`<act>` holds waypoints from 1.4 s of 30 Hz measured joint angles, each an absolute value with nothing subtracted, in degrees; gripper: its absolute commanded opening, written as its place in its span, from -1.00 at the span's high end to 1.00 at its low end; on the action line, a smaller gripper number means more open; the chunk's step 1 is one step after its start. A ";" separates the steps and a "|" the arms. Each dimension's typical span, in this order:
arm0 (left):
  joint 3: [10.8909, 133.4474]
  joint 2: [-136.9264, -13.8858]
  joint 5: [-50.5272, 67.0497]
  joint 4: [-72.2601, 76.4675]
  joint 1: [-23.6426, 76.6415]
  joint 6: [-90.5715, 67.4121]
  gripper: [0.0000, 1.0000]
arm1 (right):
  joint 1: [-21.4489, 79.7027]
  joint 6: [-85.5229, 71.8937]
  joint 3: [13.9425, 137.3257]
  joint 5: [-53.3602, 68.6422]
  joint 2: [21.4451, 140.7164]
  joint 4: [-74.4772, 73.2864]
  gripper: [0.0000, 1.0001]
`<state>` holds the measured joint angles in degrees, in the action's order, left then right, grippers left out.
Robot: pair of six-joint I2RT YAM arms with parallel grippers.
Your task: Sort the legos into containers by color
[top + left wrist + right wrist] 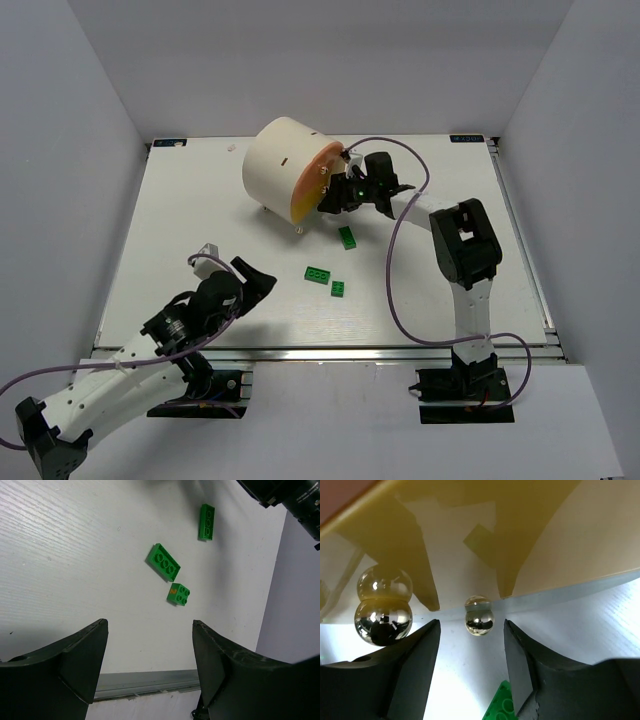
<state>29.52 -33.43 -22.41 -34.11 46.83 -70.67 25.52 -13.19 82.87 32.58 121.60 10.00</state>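
Observation:
The cream drum cabinet (pixel 278 160) lies at the table's back middle, its orange drawer face (pixel 312 186) turned toward the right arm. My right gripper (pixel 333 197) is open and empty right at that face. In the right wrist view a small brass knob (pixel 479 615) sits just ahead of the open fingers (pixel 471 625), not gripped; a second knob (pixel 383 605) is to the left. Three green legos lie on the table: a long one (pixel 348 237), a wide one (pixel 319 275) and a small one (pixel 340 289). My left gripper (pixel 262 279) is open and empty, left of them.
In the left wrist view the three legos (pixel 207 522) (pixel 163 562) (pixel 178 594) lie ahead of the open fingers (pixel 150 622). The table's metal front edge (pixel 145 684) is close below. A green lego corner (pixel 502 706) shows under the right gripper. White walls enclose the table.

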 measured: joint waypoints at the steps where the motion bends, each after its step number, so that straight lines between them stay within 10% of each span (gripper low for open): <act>1: 29.52 -33.82 -22.37 -33.93 46.83 -70.54 -0.56 | 25.50 -13.32 83.24 32.69 121.91 10.00 -0.20; 19: 29.54 -35.86 -21.76 -31.48 46.83 -69.84 -0.56 | 24.75 -16.60 81.56 33.91 123.76 15.68 0.58; 27: 29.52 -36.05 -21.08 -29.32 47.18 -69.43 -0.56 | 22.63 -16.38 72.82 34.92 118.26 18.13 0.52; 31: 29.52 -36.99 -20.49 -27.90 47.27 -68.93 -0.56 | 21.82 -15.73 70.89 35.90 116.73 17.82 0.00; 42: 29.50 -37.76 -20.27 -26.48 47.37 -67.94 -0.56 | 21.65 -9.85 67.46 34.41 112.01 14.11 -0.18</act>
<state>29.50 -37.76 -20.27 -26.48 47.37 -67.94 21.65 -9.85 67.46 34.41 112.01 14.11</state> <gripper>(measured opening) 0.780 0.577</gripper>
